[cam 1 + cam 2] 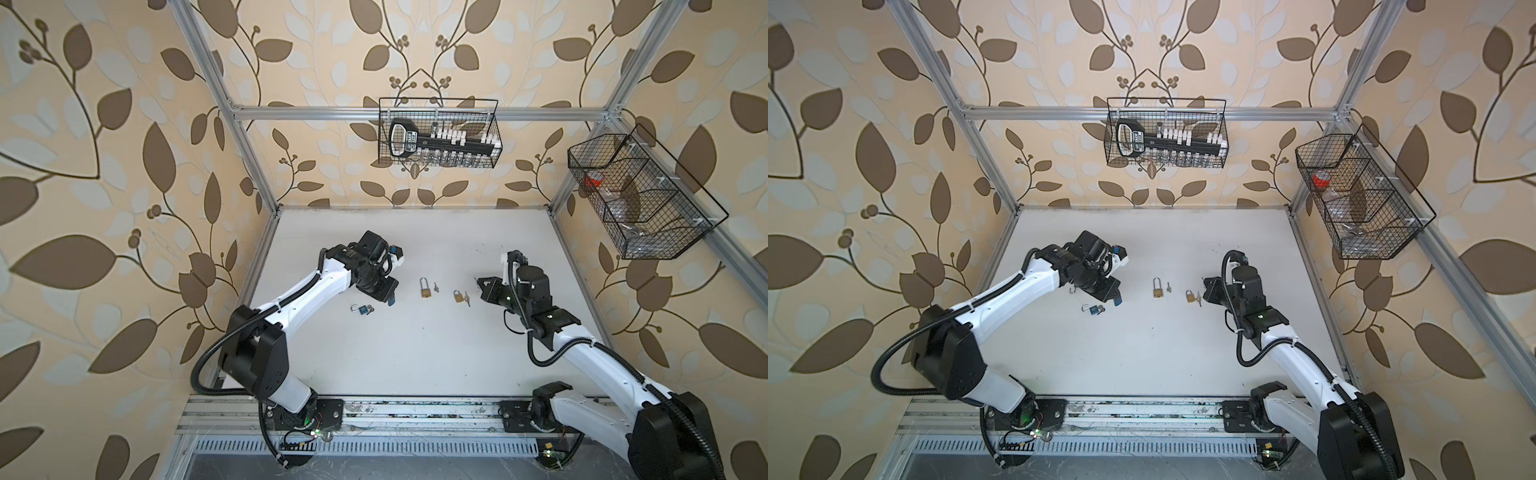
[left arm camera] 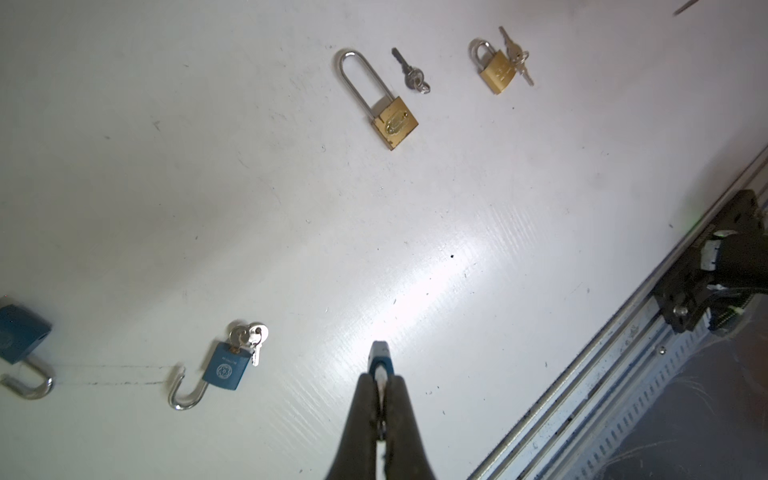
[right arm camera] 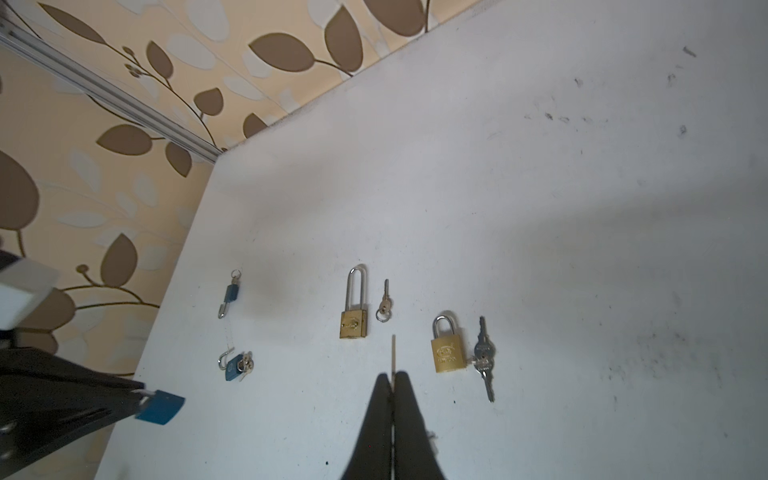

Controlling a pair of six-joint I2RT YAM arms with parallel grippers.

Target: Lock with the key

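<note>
A small blue padlock point(image 2: 226, 371) lies flat on the white bench point(image 2: 291, 228). Its steel shackle is swung open into a J-shaped hook. A bunch of silver keys point(image 2: 249, 337) sits at its keyhole end, and one seems to be seated in the lock. It is open, but the lock to close is probably the blue one at the left pincer's tip.

In both top views the padlock's long axis runs across the bench, with the hook pointing away from the left pincer point(image 1: 390, 296) and the key end towards it. The padlock lies near that pincer's tip, on its outer side and a little towards the front rail, so the left arm is much the nearer. That pincer is closed. A blue padlock shows at its tip, held between the fingers.

Further right lie a brass padlock with a long shackle point(image 2: 395, 122) and a loose key point(image 2: 409, 75) beside it. Beyond them is a squat brass padlock point(image 2: 496, 72) touching its own keys. Both brass shackles look closed.

The right pincer point(image 3: 392, 376) is closed too, near the squat lock, with a thin pale sliver sticking out between its dark tapered fingers. The bench is smooth, glossy and scuffed.
</note>
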